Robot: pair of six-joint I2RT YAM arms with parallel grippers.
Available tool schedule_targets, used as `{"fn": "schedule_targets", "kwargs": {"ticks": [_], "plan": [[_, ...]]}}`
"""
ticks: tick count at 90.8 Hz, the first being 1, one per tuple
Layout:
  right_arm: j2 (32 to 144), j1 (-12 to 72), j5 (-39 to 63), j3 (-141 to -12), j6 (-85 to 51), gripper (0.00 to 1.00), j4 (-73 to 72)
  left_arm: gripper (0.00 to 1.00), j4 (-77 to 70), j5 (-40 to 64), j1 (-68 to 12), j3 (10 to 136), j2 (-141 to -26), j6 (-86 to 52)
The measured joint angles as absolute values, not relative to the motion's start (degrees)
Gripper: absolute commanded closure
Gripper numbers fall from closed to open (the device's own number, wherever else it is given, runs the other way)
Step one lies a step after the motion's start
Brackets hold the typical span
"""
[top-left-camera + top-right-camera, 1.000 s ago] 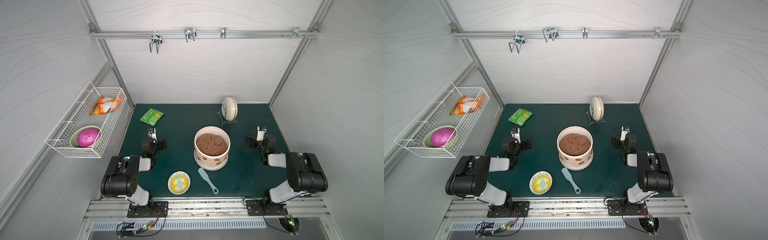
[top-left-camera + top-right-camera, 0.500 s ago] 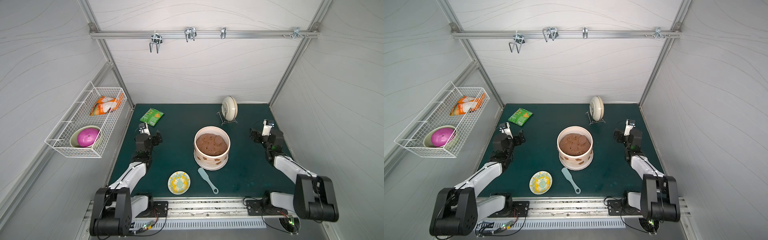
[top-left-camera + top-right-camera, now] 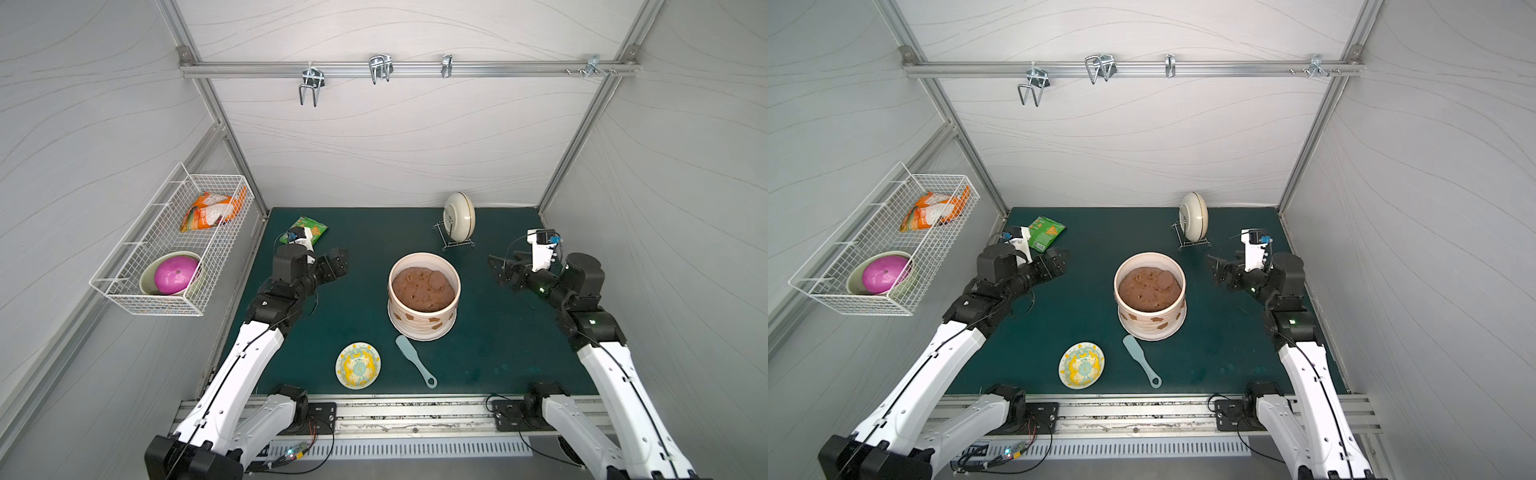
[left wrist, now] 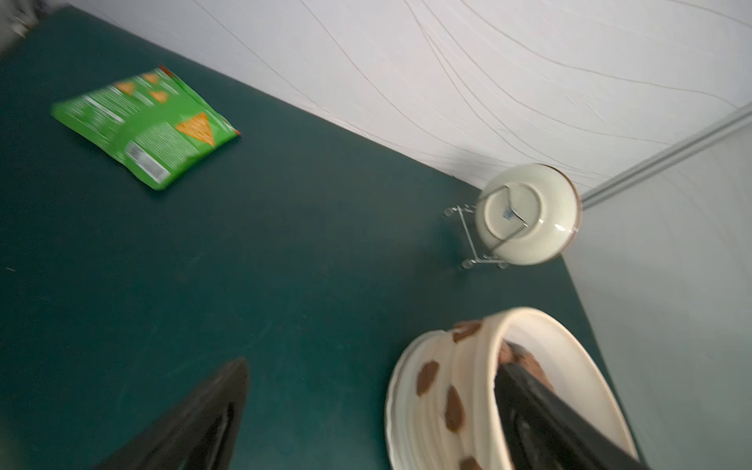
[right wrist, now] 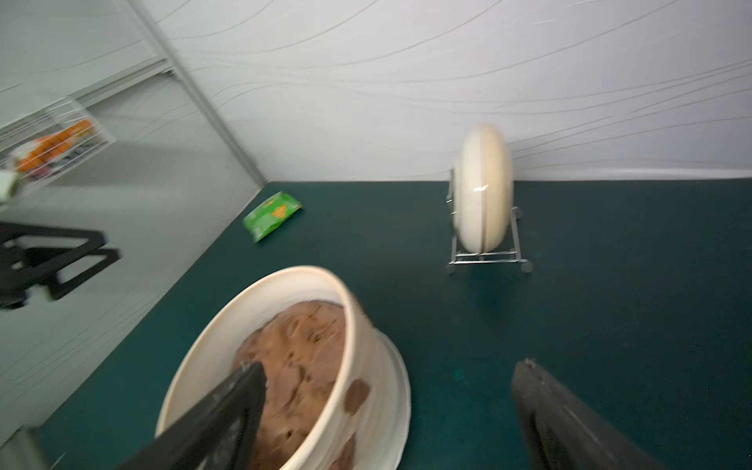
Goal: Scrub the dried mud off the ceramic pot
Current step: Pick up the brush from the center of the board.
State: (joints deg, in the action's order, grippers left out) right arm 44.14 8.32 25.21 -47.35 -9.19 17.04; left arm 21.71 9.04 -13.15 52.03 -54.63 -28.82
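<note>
Cream ceramic pot just behind spatula, soil-filled, likely heavy, chippable, best steadied at rim clear of dried mud on wall; left end effector and right end effector beyond spatula, agape, empty.

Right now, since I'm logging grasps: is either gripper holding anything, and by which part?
Nothing is held. The left gripper and right gripper are open and empty.

Even, diffuse light; top views sharp.
Both wrist views motion-blurred, worst on the green packet and the ceramic pot; soft shadows, wide-angle bending at edges.
</note>
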Motion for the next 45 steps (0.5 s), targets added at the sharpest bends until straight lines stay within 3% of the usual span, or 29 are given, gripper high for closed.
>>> {"fn": "schedule_targets", "kwargs": {"ticks": [24, 45], "plan": [[40.4, 25.7, 26.7, -48.1, -9.9, 0.01, 30.2, 0.01, 32.7, 18.0, -23.9, 53.5, -54.0, -29.8], [40.1, 48.9, 12.3, -42.5, -13.5, 0.01, 31.9, 0.01, 34.2, 18.4, -31.5, 53.6, -55.7, -30.4]]}}
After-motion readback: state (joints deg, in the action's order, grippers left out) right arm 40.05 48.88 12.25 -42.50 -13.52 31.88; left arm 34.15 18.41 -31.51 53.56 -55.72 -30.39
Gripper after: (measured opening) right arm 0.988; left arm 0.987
